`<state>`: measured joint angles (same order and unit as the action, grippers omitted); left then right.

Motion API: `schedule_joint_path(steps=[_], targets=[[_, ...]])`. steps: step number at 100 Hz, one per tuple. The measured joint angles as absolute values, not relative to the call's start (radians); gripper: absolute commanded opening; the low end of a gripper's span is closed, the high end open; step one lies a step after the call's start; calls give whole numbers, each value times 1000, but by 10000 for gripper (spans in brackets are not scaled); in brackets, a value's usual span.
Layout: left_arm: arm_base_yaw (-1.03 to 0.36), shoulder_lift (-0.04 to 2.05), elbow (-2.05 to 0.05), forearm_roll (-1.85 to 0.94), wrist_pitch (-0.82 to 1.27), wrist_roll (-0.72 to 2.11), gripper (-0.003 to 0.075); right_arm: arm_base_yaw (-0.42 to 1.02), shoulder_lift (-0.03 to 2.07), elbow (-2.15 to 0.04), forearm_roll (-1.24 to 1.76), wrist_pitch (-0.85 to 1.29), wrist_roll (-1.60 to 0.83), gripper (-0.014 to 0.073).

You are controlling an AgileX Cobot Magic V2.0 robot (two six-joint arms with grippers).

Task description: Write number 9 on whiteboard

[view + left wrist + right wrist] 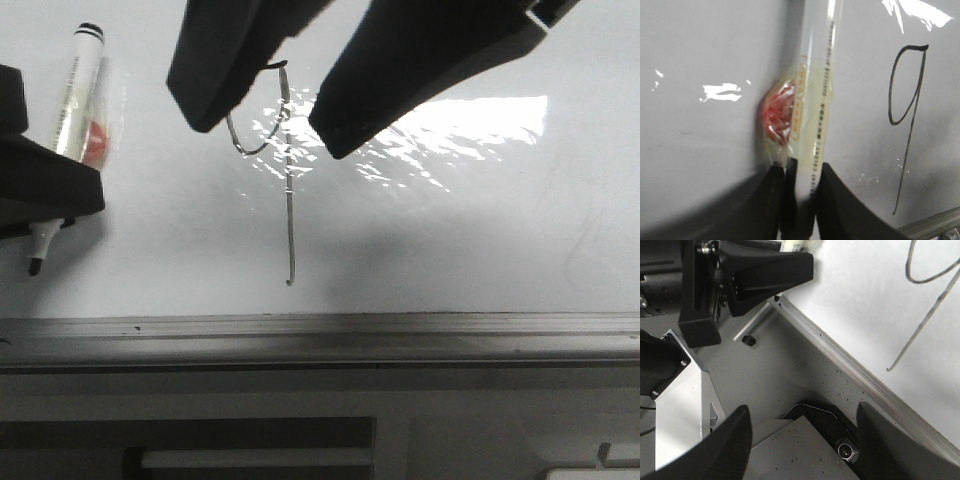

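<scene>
I see the thin black number 9 [907, 115] (round loop, straight stem) on the glossy whiteboard [480, 240]; left fingers [797, 200] clamp a clear marker [815, 130], right fingers [740, 440] spread apart.

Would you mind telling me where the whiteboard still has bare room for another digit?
The whiteboard is bare right of the number 9, down to its grey rail. A narrower patch lies between the 9 and the marker held by the left gripper. The right gripper crowds the loop.
</scene>
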<state>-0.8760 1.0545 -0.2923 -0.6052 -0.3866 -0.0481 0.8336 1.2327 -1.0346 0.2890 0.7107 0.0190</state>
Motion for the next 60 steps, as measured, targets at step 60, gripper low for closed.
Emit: schedule_joint_path(steps=[60], targets=[[-876, 1023, -295, -589, -386, 13, 486, 834, 1233, -1035, 287, 711, 19, 398]])
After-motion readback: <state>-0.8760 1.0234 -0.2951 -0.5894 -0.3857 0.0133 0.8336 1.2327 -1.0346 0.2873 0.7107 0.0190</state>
